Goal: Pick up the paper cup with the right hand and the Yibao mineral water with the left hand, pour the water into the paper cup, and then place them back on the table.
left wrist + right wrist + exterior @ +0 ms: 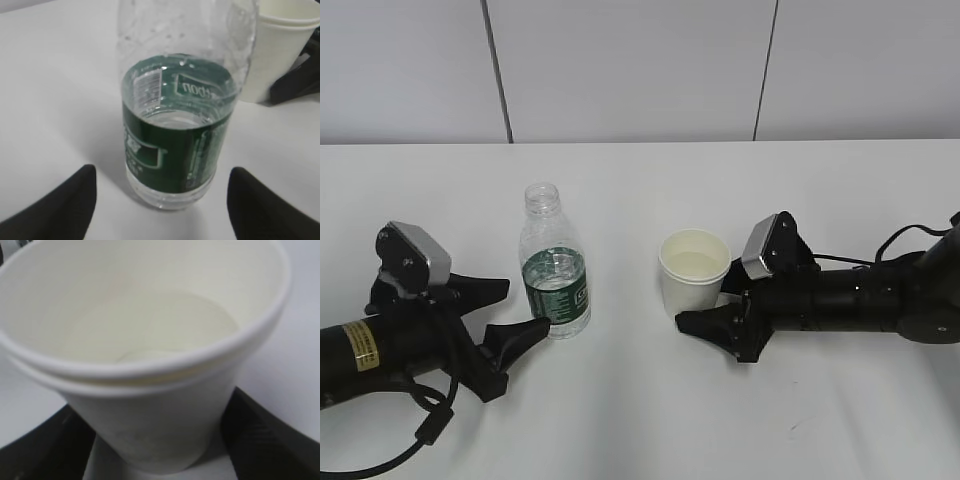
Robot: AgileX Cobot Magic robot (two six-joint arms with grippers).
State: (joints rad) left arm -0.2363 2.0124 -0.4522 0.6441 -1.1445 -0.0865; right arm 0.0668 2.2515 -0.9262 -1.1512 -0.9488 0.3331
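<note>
The Yibao mineral water bottle (555, 268) stands upright and uncapped on the white table (640, 410), partly filled. My left gripper (526, 306) is open, its fingers low on either side of the bottle's base, which sits just ahead of them. In the left wrist view the bottle (177, 145) stands between the black fingertips (65, 207) without touching them. The paper cup (694, 272) stands to the right. My right gripper (704, 306) is open with the cup (150, 405) between its fingers (272, 440), very close to both sides. The cup holds some water.
A grey panelled wall (640, 70) runs behind the table's far edge. Black cables (425, 430) trail from both arms at the front left and far right. The cup and right gripper also show behind the bottle in the left wrist view (280, 50).
</note>
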